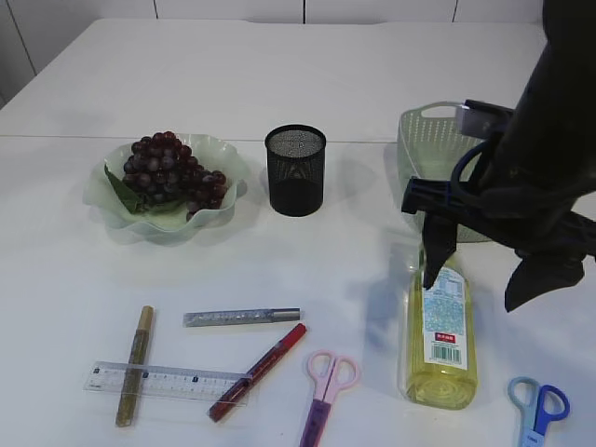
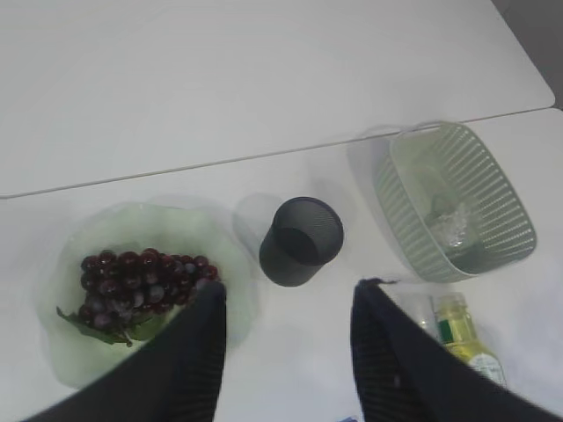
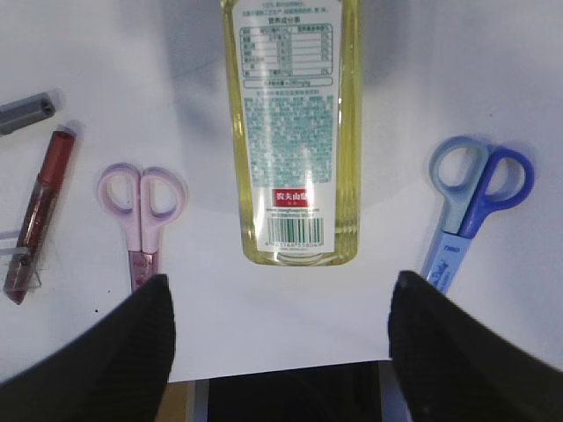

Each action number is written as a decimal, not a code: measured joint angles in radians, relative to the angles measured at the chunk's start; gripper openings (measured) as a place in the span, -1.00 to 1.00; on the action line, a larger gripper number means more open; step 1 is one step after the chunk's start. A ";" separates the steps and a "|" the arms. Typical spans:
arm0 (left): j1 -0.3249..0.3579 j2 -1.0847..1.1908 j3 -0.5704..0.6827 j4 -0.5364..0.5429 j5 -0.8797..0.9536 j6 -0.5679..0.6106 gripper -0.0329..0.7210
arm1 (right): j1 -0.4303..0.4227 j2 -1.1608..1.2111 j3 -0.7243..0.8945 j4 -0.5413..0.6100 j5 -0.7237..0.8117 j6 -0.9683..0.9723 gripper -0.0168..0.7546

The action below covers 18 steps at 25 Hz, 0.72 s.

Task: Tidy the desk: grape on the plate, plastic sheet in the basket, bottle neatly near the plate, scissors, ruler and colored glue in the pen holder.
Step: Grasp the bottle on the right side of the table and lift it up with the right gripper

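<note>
Exterior view: my right claw [image 1: 480, 270] hangs over the bottle [image 1: 441, 331], which lies on its side with its base toward the table's near edge and its neck toward the basket [image 1: 419, 140]. The grapes [image 1: 170, 172] already sit on the plate [image 1: 112, 200], left of the bottle beyond the mesh pen holder [image 1: 296, 169]; ruler [image 1: 163, 382], glue sticks and pink scissors [image 1: 326, 391] lie left of the bottle, blue scissors [image 1: 538, 410] to its right.

Left wrist view: my left claw [image 2: 288, 347] hovers half open and empty, high over the pen holder [image 2: 301, 240], the bottle [image 2: 466, 338] just right of it.

Right wrist view: my right claw [image 3: 280, 338] stands wide, empty, straddling the bottle's base [image 3: 295, 132]. It looks full, rigid, smooth, so probably heavy and slippery; I judge the labelled mid-body the best grip. The label bears a barcode and small print, a red patch with characters too small to read.
</note>
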 joint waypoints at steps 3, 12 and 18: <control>0.000 0.000 0.000 0.025 0.000 0.002 0.00 | 0.000 0.032 0.000 0.016 -0.002 0.010 0.58; 0.000 0.000 0.000 0.047 0.000 0.003 0.00 | 0.000 0.139 0.000 -0.012 0.015 -0.027 0.60; 0.000 0.000 0.000 0.057 0.000 0.003 0.00 | 0.000 0.188 0.000 -0.018 0.005 -0.089 0.60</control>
